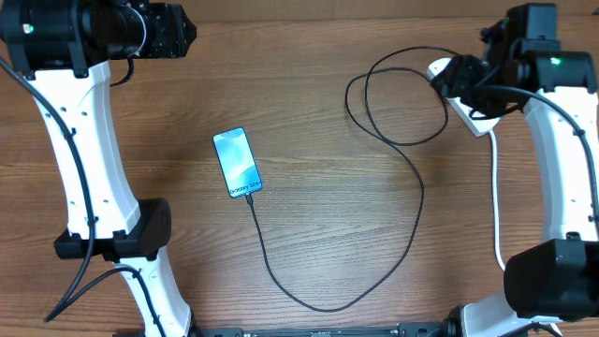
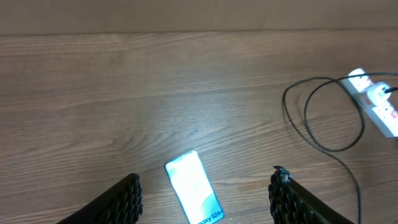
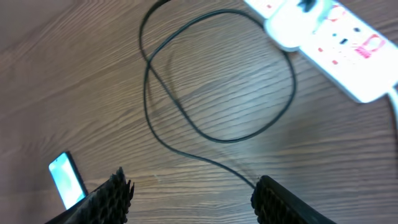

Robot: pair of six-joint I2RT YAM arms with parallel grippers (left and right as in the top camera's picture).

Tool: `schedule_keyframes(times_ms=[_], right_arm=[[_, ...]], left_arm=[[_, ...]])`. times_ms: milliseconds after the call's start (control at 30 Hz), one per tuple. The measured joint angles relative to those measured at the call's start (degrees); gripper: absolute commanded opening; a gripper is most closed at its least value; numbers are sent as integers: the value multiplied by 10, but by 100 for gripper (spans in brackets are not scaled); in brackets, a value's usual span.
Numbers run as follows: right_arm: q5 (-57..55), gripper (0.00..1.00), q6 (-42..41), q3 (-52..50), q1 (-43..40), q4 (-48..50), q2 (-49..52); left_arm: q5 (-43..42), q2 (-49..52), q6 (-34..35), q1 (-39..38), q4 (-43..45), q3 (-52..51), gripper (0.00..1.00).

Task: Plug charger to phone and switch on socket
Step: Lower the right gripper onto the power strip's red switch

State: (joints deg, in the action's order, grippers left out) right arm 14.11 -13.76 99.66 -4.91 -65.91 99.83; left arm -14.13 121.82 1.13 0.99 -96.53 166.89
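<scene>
The cable [image 1: 422, 197] meets the phone [image 1: 237, 162] (screen lit); left gripper [image 2: 205, 180] and right gripper [image 3: 193, 183] both part open.

Overhead straight down; wrists oblique, high — all share phone [image 1: 237, 162].

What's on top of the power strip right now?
The charger has its white plug seated on the socket; the outlet beneath the plug is covered.
</scene>
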Motion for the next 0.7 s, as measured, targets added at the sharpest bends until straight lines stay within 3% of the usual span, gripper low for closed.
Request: schedule_keyframes(times_ms=[167,233,700], right_arm=[[-11,69,2,0,-23,0,0],[-22,71,2,0,-30,4,0],[-68,73,17,1,-108,139,22]], left_arm=[[-19,-9,2,0,-1,1,68],[-26,-12,3,0,-1,1,100],[-33,-14,4,0,-2,1,100]])
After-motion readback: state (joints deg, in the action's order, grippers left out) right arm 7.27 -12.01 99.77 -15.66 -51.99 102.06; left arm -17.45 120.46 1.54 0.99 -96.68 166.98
